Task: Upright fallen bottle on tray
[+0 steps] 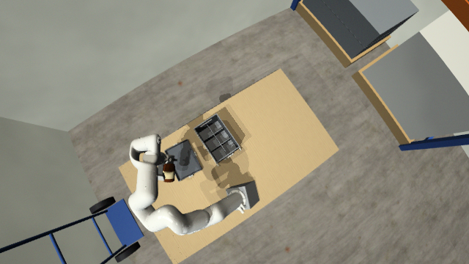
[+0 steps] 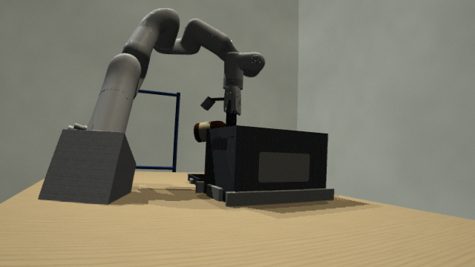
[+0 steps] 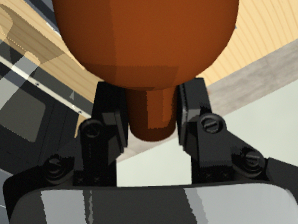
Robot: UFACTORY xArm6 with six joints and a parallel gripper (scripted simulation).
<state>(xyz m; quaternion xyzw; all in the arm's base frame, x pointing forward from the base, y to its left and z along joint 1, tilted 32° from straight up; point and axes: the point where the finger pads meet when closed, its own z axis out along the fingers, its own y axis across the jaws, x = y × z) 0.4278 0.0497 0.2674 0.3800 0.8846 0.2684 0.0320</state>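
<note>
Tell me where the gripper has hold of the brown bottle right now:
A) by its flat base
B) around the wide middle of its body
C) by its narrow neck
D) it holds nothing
C: in the wrist view the gripper has its two black fingers shut on either side of the narrow neck of the bottle, whose wide brown body swells out beyond the fingertips.

Exterior view: crate [image 2: 267,163] hides most of tray [image 2: 195,179] and the bottle's [image 2: 206,130] right end at the end effector [image 2: 231,118]; wrist view crops the bottle body at its top edge; label print too small to read.
</note>
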